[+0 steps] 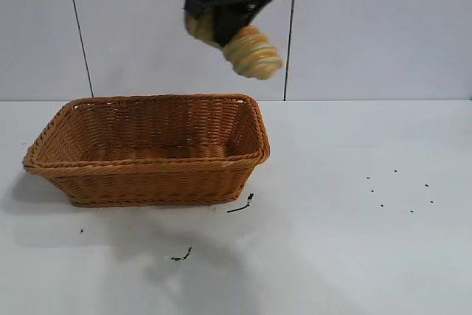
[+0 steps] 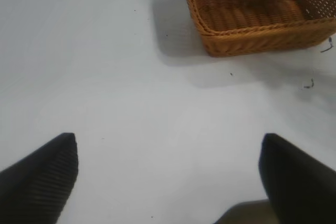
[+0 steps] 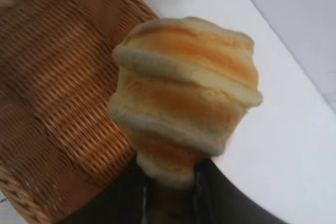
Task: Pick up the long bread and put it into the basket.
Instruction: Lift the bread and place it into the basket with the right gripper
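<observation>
My right gripper [image 1: 221, 23] is shut on the long bread [image 1: 252, 52], a tan loaf with orange stripes, and holds it high in the air above the basket's right end. In the right wrist view the bread [image 3: 186, 98] sticks out from between the fingers [image 3: 231, 198], with the basket [image 3: 58, 93] below it. The orange-brown wicker basket [image 1: 151, 178] stands on the white table at the left and looks empty. My left gripper [image 2: 168, 177] is open and empty, high over bare table, well away from the basket [image 2: 252, 40].
Small dark crumbs and scraps [image 1: 242, 206] lie on the white table in front of the basket and at the right [image 1: 402, 189]. A pale wall with two thin dark cables [image 1: 80, 31] stands behind.
</observation>
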You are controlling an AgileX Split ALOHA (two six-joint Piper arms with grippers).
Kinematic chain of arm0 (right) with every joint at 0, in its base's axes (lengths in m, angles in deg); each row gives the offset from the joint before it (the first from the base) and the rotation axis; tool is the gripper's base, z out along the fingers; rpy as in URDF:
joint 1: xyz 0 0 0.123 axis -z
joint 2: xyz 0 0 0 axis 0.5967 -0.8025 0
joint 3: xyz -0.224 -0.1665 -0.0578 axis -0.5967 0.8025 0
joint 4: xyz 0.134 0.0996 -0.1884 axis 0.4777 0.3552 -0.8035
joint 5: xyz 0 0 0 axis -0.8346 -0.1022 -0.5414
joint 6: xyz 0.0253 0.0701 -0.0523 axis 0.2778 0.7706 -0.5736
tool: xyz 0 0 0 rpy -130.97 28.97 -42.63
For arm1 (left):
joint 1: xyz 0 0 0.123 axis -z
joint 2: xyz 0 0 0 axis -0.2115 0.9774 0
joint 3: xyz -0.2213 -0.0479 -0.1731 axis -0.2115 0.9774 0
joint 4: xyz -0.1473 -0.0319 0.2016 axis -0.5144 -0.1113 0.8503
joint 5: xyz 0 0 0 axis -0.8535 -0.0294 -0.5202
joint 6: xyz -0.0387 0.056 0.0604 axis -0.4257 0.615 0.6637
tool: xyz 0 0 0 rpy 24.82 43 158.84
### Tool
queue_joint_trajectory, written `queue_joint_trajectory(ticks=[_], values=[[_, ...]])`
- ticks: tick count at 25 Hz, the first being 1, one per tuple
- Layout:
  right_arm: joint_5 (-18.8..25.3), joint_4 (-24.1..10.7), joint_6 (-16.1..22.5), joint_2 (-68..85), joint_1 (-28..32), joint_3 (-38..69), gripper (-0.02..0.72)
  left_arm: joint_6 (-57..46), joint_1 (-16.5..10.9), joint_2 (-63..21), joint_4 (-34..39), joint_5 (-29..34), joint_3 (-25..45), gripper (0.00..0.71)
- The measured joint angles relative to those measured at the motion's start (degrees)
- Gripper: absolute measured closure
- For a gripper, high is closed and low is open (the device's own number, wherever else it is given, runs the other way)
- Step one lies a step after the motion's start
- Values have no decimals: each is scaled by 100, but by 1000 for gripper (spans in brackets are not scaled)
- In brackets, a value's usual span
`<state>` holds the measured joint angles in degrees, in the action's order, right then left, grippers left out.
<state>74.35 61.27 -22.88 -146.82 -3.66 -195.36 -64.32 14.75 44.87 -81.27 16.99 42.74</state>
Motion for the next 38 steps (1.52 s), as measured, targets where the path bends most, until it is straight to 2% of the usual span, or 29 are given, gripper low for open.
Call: queue_joint_trajectory(ticks=[9, 18, 20, 23, 25, 26, 29, 38], values=[[-954, -179, -348, -821, -61, -17, 591, 0, 0, 0, 0, 0, 0, 14], [-1073, -172, -368, -1126, -61, -17, 589, 0, 0, 0, 0, 0, 0, 14], [-1073, -154, -368, -1126, -61, -17, 531, 0, 0, 0, 0, 0, 0, 14], [-1092, -107, -368, -1126, -61, -17, 283, 0, 0, 0, 0, 0, 0, 14], [-1111, -90, -368, -1126, -61, -17, 149, 0, 0, 0, 0, 0, 0, 14], [-1117, -90, -368, -1126, -61, -17, 108, 0, 0, 0, 0, 0, 0, 14], [-1132, -85, -350, -1108, -61, -17, 63, 0, 0, 0, 0, 0, 0, 14], [-1148, -84, -305, -955, -61, -24, 52, 0, 0, 0, 0, 0, 0, 14]])
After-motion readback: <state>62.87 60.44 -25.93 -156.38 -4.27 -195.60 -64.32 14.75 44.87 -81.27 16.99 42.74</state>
